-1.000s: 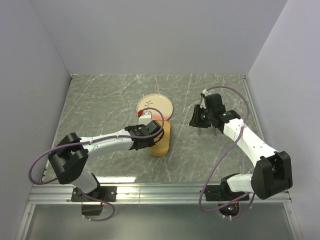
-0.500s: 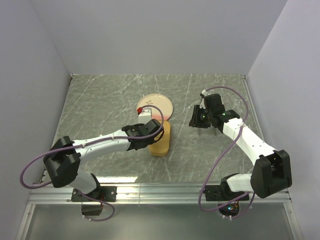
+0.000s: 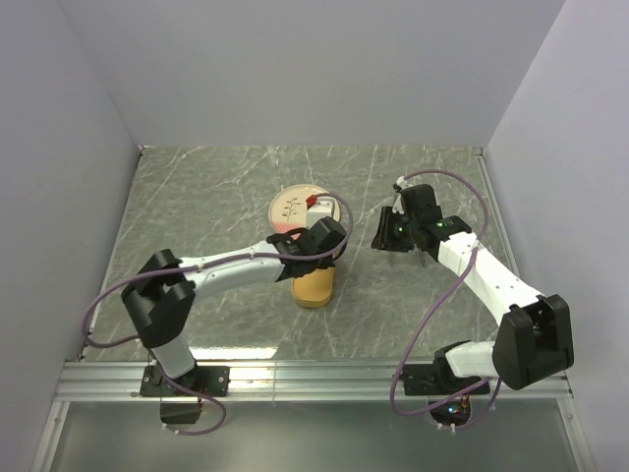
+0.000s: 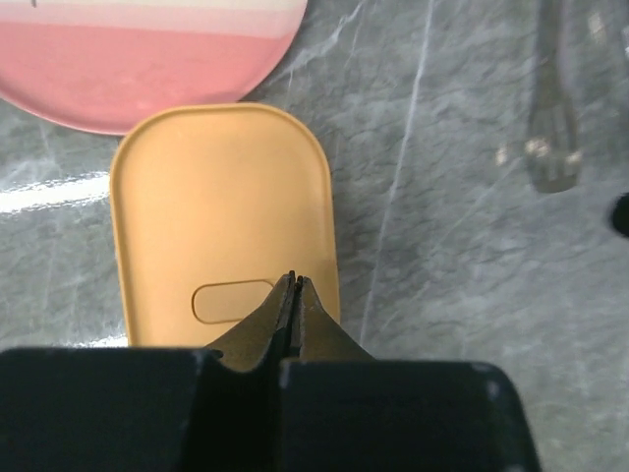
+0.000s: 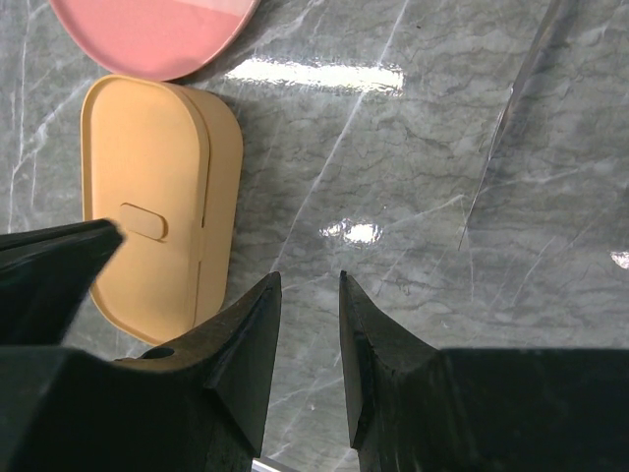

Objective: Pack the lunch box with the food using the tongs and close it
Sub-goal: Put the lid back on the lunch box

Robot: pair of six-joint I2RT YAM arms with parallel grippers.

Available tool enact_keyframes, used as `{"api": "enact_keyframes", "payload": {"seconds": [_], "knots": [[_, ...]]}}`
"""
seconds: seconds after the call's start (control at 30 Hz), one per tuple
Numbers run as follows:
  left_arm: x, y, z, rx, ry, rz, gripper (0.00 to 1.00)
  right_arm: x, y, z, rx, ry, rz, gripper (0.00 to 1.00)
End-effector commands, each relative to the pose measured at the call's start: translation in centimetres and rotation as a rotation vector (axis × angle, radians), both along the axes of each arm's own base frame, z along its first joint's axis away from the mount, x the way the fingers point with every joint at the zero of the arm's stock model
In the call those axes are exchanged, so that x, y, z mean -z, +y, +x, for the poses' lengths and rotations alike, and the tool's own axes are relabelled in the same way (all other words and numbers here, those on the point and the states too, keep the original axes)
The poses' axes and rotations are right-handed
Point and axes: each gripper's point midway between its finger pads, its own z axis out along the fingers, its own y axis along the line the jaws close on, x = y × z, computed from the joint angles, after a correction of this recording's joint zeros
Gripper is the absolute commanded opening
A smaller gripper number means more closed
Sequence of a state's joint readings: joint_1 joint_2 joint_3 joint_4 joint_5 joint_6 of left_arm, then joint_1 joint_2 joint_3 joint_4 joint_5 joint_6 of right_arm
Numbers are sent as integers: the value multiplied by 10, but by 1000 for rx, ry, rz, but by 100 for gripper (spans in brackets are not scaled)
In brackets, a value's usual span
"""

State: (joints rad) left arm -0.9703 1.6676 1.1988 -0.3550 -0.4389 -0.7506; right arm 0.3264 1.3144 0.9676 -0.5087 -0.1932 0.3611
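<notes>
The tan-orange lunch box stands in the middle of the table with its flat lid on. My left gripper hovers over the lid beside its small oval recess, jaws pressed together with nothing in them. In the top view the left gripper covers the box's far end. My right gripper stands open and empty over bare table, to the right of the lunch box. A blurred shiny pair of tips, likely the tongs, lies on the table further right. The food is out of view.
A round pink-and-cream plate sits just behind the box, touching or nearly touching it. A thin bright streak crosses the marble right of my right gripper. Walls close in on the left, back and right.
My left arm has swung forward and to the right over the box, and its jaws have closed. The right arm has not moved.
</notes>
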Motion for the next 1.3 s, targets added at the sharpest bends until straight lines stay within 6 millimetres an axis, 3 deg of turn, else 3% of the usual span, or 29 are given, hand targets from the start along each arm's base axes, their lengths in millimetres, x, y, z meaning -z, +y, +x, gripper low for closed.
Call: {"api": "enact_keyframes", "payload": {"seconds": [0.0,0.27,0.43,0.77,1.0,1.13,1.27], "knots": [[3,-14,5,54,-6,17,0,-10,-1,6,-2,-48,7,38],[36,-18,3,80,41,57,0,-11,-2,5,2,-51,6,38],[56,-9,-1,68,93,68,0,-11,-3,4,3,-50,4,38],[55,-2,-12,64,120,26,0,-11,-2,5,2,-52,8,38],[3,-5,5,43,-26,-55,0,-10,-1,5,2,-51,10,38],[-47,-5,20,3,-138,-98,0,-12,-1,7,2,-58,10,37],[-93,11,30,-67,-233,-130,0,-18,-4,9,9,-80,3,37]]}}
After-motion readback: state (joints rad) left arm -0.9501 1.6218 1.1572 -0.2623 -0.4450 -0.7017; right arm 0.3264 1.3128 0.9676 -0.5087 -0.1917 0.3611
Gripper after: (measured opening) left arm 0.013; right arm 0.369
